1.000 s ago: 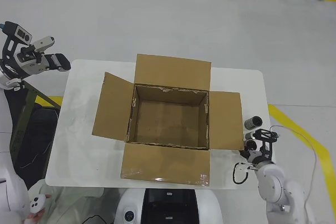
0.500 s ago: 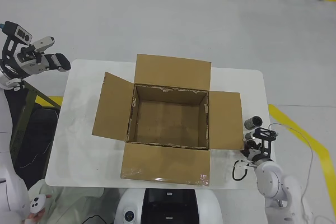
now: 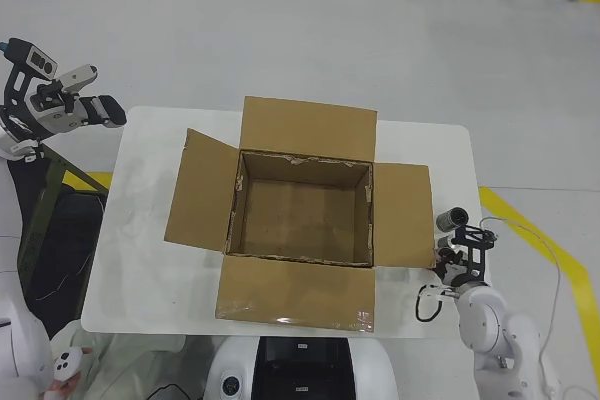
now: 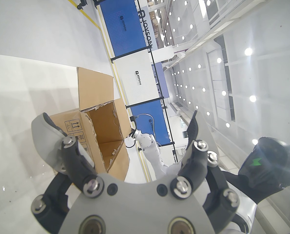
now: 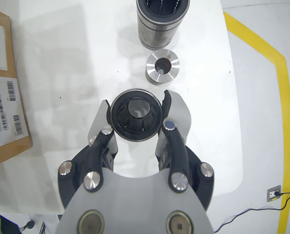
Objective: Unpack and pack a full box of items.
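Observation:
An open cardboard box [image 3: 300,215] stands mid-table with its flaps spread and its inside bare. At the table's right edge my right gripper [image 3: 450,258] [image 5: 136,113] is shut on a short black-ended bearing [image 5: 135,116], one finger against each side. Just beyond it stand a small steel bushing [image 5: 162,67] and a taller bearing [image 5: 162,13] [image 3: 450,217]. My left gripper [image 3: 105,108] [image 4: 119,120] hangs open past the table's far left corner with nothing between its fingers. From there the box [image 4: 103,127] is seen side-on.
The white table [image 3: 150,250] has bare strips to the left and right of the box flaps. Yellow floor tape [image 3: 540,240] runs just past the right edge. A labelled box flap [image 5: 3,93] lies close beside the right gripper.
The right wrist has shifted slightly toward the far side of the table over the row of metal parts. The left arm has stayed still.

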Controlling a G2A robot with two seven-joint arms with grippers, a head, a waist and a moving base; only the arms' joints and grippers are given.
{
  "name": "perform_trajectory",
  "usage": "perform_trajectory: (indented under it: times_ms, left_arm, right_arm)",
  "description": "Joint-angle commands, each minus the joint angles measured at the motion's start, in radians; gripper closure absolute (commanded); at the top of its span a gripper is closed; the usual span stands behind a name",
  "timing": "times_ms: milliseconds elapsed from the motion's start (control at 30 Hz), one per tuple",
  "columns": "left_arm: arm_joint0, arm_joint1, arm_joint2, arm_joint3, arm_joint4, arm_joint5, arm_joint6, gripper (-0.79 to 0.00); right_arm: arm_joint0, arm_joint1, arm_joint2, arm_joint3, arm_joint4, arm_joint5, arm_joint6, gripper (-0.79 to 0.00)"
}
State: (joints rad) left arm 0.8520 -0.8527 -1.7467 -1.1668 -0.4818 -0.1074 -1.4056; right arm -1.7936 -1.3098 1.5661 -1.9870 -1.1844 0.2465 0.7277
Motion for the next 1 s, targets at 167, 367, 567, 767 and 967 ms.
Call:
perform_trajectory:
  times_ms: [167, 367, 567, 767, 967]
  left_arm:
    - [0.000, 0.000, 0.000, 0.000, 0.000, 0.000, 0.000, -0.785]
    - [0.000, 0.000, 0.000, 0.000, 0.000, 0.000, 0.000, -0.785]
    - [0.000, 0.000, 0.000, 0.000, 0.000, 0.000, 0.000, -0.785]
    - [0.000, 0.000, 0.000, 0.000, 0.000, 0.000, 0.000, -0.785]
    - [0.000, 0.000, 0.000, 0.000, 0.000, 0.000, 0.000, -0.785]
  right_arm:
    - [-0.059, 0.001, 0.002, -0.100, -0.031, 0.013, -0.010, 0.000]
    - [-0.117, 0.001, 0.008, -0.190, -0.066, 0.023, -0.061, 0.000]
    - [-0.168, -0.001, 0.007, -0.264, -0.102, 0.051, -0.135, 0.000]
    - [-0.188, -0.003, 0.015, -0.336, -0.144, 0.069, -0.194, 0.000]
    - [-0.130, -0.003, -0.009, -0.363, -0.181, 0.031, -0.207, 0.000]
